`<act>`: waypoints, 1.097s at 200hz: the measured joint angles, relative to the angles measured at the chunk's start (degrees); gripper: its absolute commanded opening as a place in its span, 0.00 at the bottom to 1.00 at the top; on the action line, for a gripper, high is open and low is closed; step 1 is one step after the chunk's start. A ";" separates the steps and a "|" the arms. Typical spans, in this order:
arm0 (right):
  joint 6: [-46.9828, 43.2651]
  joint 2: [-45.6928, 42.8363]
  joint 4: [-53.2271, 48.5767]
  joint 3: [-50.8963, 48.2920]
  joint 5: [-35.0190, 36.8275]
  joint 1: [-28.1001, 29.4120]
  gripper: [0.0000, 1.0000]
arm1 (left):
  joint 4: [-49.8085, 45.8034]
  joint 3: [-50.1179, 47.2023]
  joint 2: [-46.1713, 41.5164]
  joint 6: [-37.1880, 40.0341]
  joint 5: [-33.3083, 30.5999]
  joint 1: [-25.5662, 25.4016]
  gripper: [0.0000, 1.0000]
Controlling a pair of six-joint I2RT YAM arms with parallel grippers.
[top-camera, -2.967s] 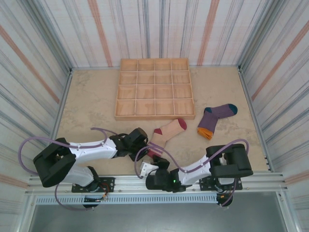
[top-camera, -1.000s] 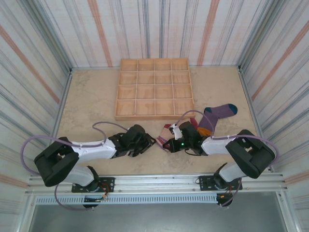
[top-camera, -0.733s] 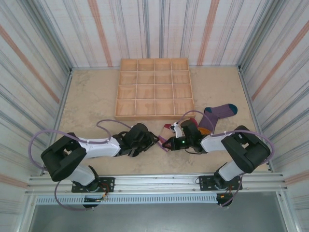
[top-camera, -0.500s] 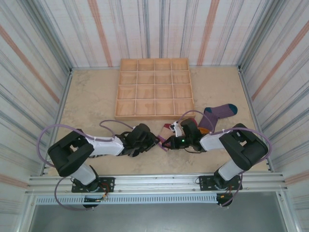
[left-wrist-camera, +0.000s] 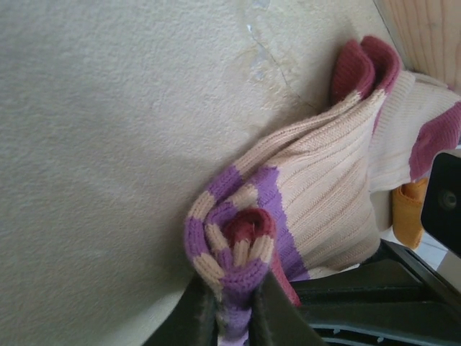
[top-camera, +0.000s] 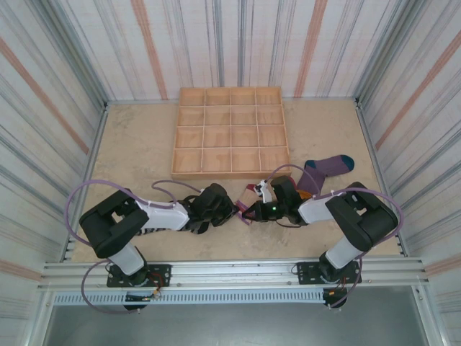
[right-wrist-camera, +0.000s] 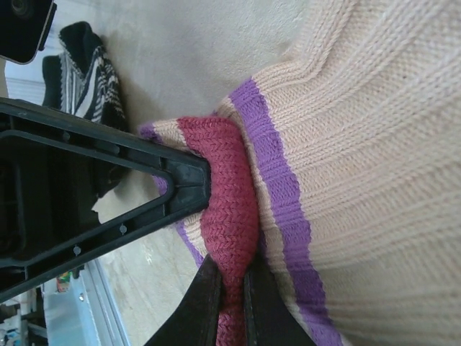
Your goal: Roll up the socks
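Tan sock [left-wrist-camera: 324, 194], cuff partly rolled, lies on the surface [left-wrist-camera: 108, 144] between both arms; left claw [left-wrist-camera: 232, 317] clenched on the striped roll, right claw [right-wrist-camera: 225, 288] pinching its dark red knit.

A pale beige tabletop [top-camera: 137, 151] with a faint marbled, stone-like pattern fills the middle of the enclosure. Panels close it in on three sides: a left wall [top-camera: 43, 108], a far wall [top-camera: 230, 43] and a right wall [top-camera: 421, 108], all printed with thin grey and white stripes broken by wider salmon-orange bands. Toward the far side of the tabletop, roughly centred, lies a shallow light-wood tray [top-camera: 230, 174] divided into four rows of four compartments. Along the near edge runs a silver metal rail [top-camera: 230, 272], with a flat grey surface [top-camera: 230, 324] beyond it. The light is soft and even, casting weak shadows.
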 measured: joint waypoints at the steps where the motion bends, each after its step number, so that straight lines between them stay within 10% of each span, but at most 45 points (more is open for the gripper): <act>1: -0.07 -0.11 -0.22 0.02 0.11 0.00 0.03 | 0.00 0.02 0.00 0.02 0.00 0.00 0.06; 42: -3.23 -8.44 -11.78 0.90 7.19 0.74 0.37 | -1.79 0.17 -0.66 0.20 3.45 1.25 0.02; 81: -7.82 -21.92 -23.08 1.29 18.93 5.07 0.49 | -11.34 2.29 -2.95 3.02 6.10 3.39 0.01; 146: -16.94 -29.90 -31.52 4.46 46.25 28.83 0.54 | -18.95 4.76 -3.19 7.13 12.04 6.64 0.01; 219: -26.77 -12.04 -29.99 10.88 72.00 47.21 0.55 | -23.19 5.95 -3.17 10.05 15.80 8.74 0.00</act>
